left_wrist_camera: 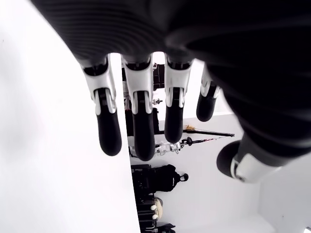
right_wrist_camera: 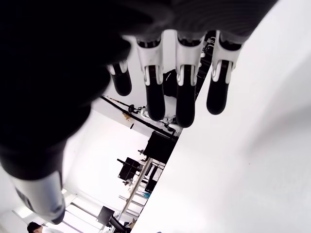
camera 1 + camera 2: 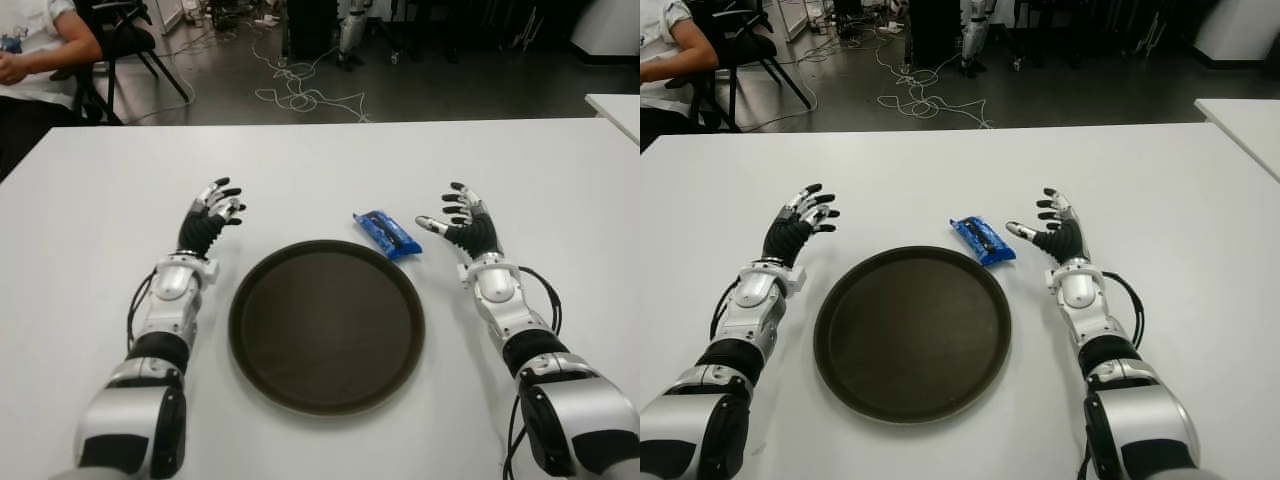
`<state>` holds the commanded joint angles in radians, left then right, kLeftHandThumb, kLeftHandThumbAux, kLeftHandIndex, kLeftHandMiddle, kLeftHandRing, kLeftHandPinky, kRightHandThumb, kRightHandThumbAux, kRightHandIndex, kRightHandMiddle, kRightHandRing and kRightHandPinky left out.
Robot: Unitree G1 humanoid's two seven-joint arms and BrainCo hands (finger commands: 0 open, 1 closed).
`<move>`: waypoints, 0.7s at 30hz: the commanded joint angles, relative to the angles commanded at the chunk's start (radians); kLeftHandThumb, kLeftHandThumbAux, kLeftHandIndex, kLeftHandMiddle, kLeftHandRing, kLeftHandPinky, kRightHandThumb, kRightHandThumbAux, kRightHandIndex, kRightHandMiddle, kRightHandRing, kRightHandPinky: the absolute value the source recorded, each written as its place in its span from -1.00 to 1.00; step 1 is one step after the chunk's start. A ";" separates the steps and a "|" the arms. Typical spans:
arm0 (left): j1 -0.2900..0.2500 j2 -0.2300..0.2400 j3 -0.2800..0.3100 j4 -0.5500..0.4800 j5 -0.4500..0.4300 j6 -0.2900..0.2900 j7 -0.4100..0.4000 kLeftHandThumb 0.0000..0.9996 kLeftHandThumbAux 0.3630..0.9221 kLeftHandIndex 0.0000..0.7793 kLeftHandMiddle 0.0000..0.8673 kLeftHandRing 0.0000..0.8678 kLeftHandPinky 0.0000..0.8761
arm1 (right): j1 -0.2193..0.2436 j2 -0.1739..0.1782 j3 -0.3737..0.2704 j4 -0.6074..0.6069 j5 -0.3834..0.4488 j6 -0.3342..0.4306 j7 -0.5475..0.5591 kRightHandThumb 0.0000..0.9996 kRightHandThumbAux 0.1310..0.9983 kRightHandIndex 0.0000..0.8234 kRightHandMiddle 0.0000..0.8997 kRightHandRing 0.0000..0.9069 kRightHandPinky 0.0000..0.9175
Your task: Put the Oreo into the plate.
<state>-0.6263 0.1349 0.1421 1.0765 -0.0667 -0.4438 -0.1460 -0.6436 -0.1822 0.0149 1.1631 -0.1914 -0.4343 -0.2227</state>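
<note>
- Plate [image 3: 326, 325] is centred nearest the robot on the white surface [image 3: 330, 170], between both arms.
- Oreo [image 3: 387, 233] lies just past the plate's far-right rim, untouched.
- Right hand [image 3: 462, 223] is held fingers spread beside the Oreo, likely staged for the grasp.
- Left hand [image 3: 211, 221] shows left of the plate, fingers apart, empty.

1. Smooth, matt white table [image 3: 320, 170].
2. Dark brown plate [image 3: 326, 325], smooth with a dull sheen, plastic by the look.
3. Glossy blue Oreo [image 3: 387, 233] wrapper, crinkled film.
4. Left hand [image 3: 209, 221] and right hand [image 3: 464, 224]: silvery shells, black ribbed palms, matt black fingertips.
</note>
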 joint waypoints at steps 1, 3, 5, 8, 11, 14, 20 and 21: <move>0.000 0.000 0.000 0.000 0.000 0.000 0.000 0.38 -0.29 -0.64 -0.48 -0.34 -0.22 | 0.000 0.000 0.000 0.000 0.000 0.001 0.000 -0.94 0.28 -0.65 -0.43 -0.43 -0.40; -0.001 0.001 0.000 0.001 0.001 0.001 0.000 0.38 -0.29 -0.64 -0.48 -0.34 -0.22 | -0.001 0.001 -0.001 0.001 0.001 0.002 0.000 -0.95 0.28 -0.65 -0.44 -0.43 -0.40; -0.001 0.002 -0.001 0.003 0.002 0.003 0.000 0.38 -0.30 -0.64 -0.48 -0.33 -0.21 | -0.002 0.003 -0.003 0.001 0.005 0.003 0.003 -0.94 0.29 -0.66 -0.44 -0.43 -0.40; -0.002 0.002 -0.001 0.004 0.002 0.002 0.000 0.37 -0.31 -0.63 -0.48 -0.33 -0.20 | -0.001 0.004 -0.005 0.001 0.008 0.002 0.005 -0.93 0.30 -0.66 -0.44 -0.43 -0.41; -0.002 0.003 0.000 0.006 0.002 0.001 -0.001 0.39 -0.33 -0.61 -0.48 -0.33 -0.18 | -0.001 0.005 -0.006 0.000 0.009 0.002 0.005 -0.93 0.32 -0.66 -0.44 -0.44 -0.42; -0.003 0.003 0.001 0.008 0.001 0.000 -0.004 0.40 -0.35 -0.60 -0.47 -0.32 -0.19 | 0.000 0.005 -0.004 -0.001 0.007 0.003 0.003 -0.92 0.32 -0.66 -0.45 -0.44 -0.41; -0.002 0.004 0.000 0.008 0.000 -0.001 -0.007 0.36 -0.30 -0.62 -0.49 -0.35 -0.22 | -0.003 0.007 -0.005 0.002 0.009 0.004 0.008 -0.94 0.29 -0.64 -0.45 -0.45 -0.42; -0.002 0.004 0.001 0.007 0.000 -0.001 -0.007 0.36 -0.30 -0.62 -0.49 -0.35 -0.22 | -0.002 0.007 -0.005 0.002 0.008 0.003 0.007 -0.94 0.29 -0.64 -0.45 -0.45 -0.42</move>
<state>-0.6286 0.1393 0.1426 1.0840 -0.0665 -0.4448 -0.1533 -0.6461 -0.1757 0.0100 1.1651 -0.1829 -0.4310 -0.2155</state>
